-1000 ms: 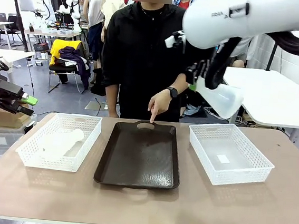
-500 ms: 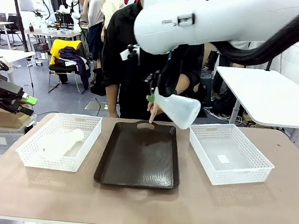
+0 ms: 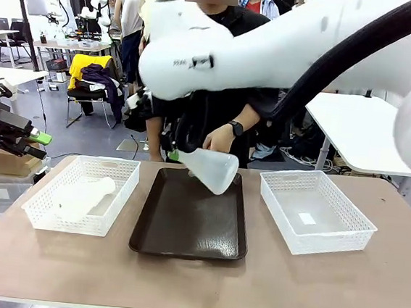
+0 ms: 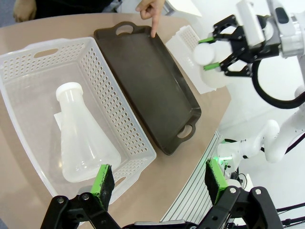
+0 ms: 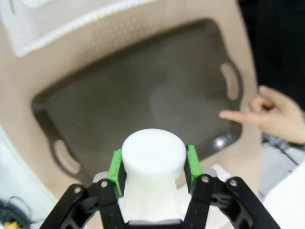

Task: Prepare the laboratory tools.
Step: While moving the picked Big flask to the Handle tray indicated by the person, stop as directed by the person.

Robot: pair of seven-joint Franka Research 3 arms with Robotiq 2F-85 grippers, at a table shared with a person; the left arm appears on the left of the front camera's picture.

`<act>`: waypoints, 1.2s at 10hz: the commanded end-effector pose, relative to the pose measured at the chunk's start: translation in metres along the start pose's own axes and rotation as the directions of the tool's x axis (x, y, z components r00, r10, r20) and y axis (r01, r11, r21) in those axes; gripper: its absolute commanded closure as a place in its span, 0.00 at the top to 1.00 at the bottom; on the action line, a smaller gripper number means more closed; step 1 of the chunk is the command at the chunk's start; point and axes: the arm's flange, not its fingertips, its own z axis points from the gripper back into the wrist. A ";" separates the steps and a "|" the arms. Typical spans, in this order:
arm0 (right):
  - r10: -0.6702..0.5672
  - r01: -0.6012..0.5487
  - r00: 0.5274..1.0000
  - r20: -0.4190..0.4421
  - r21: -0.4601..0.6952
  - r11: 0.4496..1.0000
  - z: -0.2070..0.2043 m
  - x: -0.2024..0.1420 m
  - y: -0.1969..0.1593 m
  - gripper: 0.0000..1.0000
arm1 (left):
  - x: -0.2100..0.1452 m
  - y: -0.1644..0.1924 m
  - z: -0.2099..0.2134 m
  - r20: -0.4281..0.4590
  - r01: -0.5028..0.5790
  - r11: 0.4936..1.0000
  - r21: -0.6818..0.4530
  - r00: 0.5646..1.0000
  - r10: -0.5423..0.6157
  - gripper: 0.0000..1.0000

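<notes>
**Flask in the air over the tray**

Holding one flask (image 3: 210, 169) by its thin neck with the right gripper (image 3: 173, 154), green pads pressed tight on both sides. Hanging above the far end of the dark tray (image 3: 183, 232), and not touching it, as far as can be told. Tilted a lot in the front view: neck up toward 10 o'clock, wide bottom down toward 4 o'clock. Looking along the gripper, past the flask, straight onto the tray. So probably next: tip it upright, then go down toward 6 o'clock. Must get the flat bottom level first, or risk a wobble and a tumble.

Pointing at the tray's 12 o'clock edge, by the handle: a person's hand (image 3: 220, 137), just behind the flask. Best to stay clear of that finger.

At 9 o'clock from the tray, a white basket (image 3: 39, 214) with the other flask (image 3: 85, 197) lying on its side, neck toward 2 o'clock. Farther out at 9 o'clock, past the table edge, the left gripper (image 3: 39, 145), jaws wide apart and holding nothing. Much nearer to that lying flask than the right gripper.

At 3 o'clock from the tray, a second basket (image 3: 328, 242).

Underneath it all, a smooth, flat, tan table (image 3: 323, 296). Behind, a busy workroom with chairs and more tables.
</notes>
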 end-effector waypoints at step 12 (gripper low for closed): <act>0.099 -0.098 0.987 -0.124 0.016 0.995 -0.094 0.046 0.015 0.00 | 0.000 0.000 0.002 -0.001 0.003 1.000 0.002 1.000 -0.003 1.00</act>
